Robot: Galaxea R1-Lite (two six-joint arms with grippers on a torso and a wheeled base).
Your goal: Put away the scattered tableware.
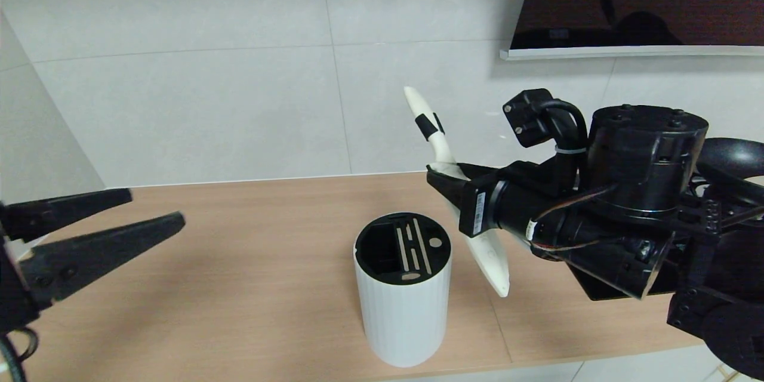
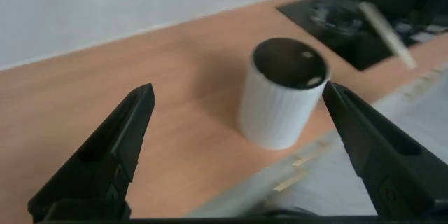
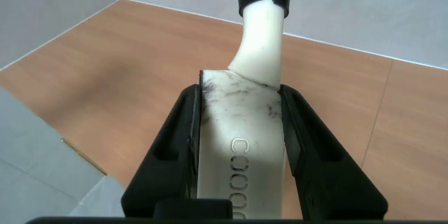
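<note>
Right gripper pinches what looks like a white spatula near the holder; left gripper spread.

One white ribbed holder stood on one wooden counter. Its black top had one square opening, three narrow slots and two small holes. One cream utensil was at its two o'clock. There were two grippers, the left gripper and the right gripper, plus one black hob and one hood.
</note>
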